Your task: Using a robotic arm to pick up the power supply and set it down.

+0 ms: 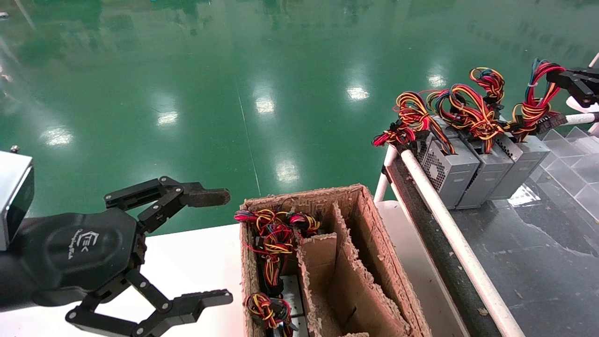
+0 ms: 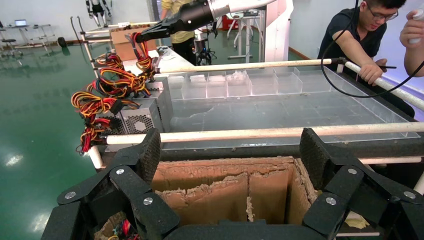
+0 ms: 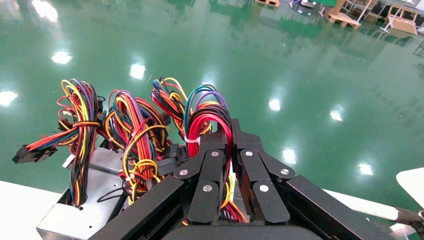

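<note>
Three grey power supplies stand side by side on the dark bench. The power supply (image 1: 524,161) is the one farthest right, and its mostly red wire bundle (image 1: 538,96) rises from the top. My right gripper (image 1: 557,76) on the robotic arm (image 2: 210,10) is shut on that bundle's loop (image 3: 210,120). In the right wrist view the red wires pass between the closed fingers of the right gripper (image 3: 226,131), and the unit's body is hidden under them. My left gripper (image 1: 227,246) hangs open and empty beside the cardboard box (image 1: 369,234); the left gripper (image 2: 232,150) faces that box.
Two more grey units (image 1: 447,171) (image 1: 486,171) with yellow-orange wires stand left of the held one. A white rail (image 1: 444,220) edges the bench. Clear divider trays (image 1: 575,159) lie behind. The box holds wire bundles (image 1: 276,243). A person (image 2: 360,35) leans on the far rail.
</note>
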Controlling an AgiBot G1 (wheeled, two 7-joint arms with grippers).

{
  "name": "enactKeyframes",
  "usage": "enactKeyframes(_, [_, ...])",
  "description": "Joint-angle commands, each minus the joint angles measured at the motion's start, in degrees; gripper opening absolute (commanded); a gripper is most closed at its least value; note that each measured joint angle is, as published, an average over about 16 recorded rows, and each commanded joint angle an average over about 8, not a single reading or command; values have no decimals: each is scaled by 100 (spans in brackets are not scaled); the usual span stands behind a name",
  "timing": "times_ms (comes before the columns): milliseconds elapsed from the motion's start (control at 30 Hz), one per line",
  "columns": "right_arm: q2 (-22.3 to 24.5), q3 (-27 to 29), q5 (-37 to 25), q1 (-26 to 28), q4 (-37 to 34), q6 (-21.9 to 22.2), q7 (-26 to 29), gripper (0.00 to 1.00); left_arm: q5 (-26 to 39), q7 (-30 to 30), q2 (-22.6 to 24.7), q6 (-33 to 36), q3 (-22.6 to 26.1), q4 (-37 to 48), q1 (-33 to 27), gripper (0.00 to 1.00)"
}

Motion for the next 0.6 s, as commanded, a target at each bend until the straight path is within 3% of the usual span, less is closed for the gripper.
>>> enactKeyframes(33, [-18,-1,-1,-2,-3,10,3,82,0,0,0,0,0,0,0,100])
enactKeyframes(100, [-37,-7,-9,-7,-5,8,7,100,0,0,0,0,0,0,0,100])
enactKeyframes(600, [-71,-102,-146,-46,-95,185,126,100,-1,1,-1,-1,2,0,0,100])
